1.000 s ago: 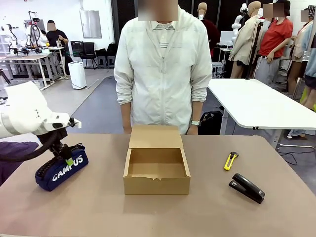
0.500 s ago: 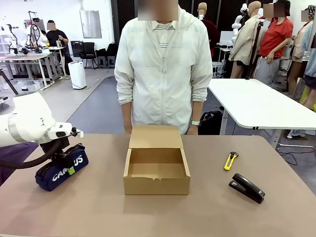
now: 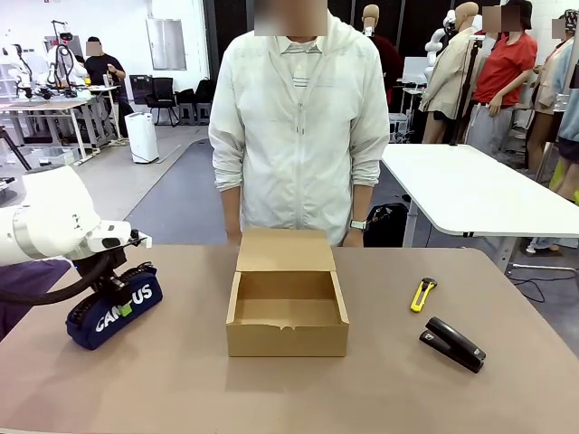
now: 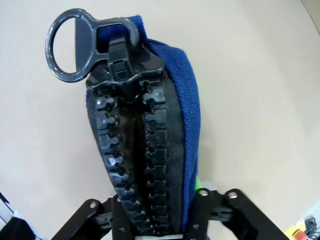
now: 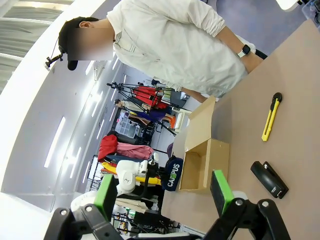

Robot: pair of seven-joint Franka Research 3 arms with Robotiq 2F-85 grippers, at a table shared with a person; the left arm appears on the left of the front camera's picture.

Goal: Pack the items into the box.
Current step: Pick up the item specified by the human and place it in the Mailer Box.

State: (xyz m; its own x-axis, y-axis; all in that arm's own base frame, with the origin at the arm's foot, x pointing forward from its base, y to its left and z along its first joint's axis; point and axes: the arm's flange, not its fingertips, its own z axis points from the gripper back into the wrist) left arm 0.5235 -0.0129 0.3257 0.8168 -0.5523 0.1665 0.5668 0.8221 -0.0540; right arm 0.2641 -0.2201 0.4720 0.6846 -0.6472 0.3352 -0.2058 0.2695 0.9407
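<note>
left pincer (image 3: 120, 294) had dropped onto the navy pouch (image 3: 90, 321) and pinched its sides. pouch lay on the counter (image 3: 181, 389), well left of the open box (image 3: 287, 339). right pincer (image 5: 162, 192) stood agape, empty. advised: firm mid-body hold, lift clear of the box wall.

Front cam: my left gripper (image 3: 126, 303) covers the middle letters of CAMPUS on the pouch (image 3: 87, 325). Can't tell if it's actually pinching yet.
</note>
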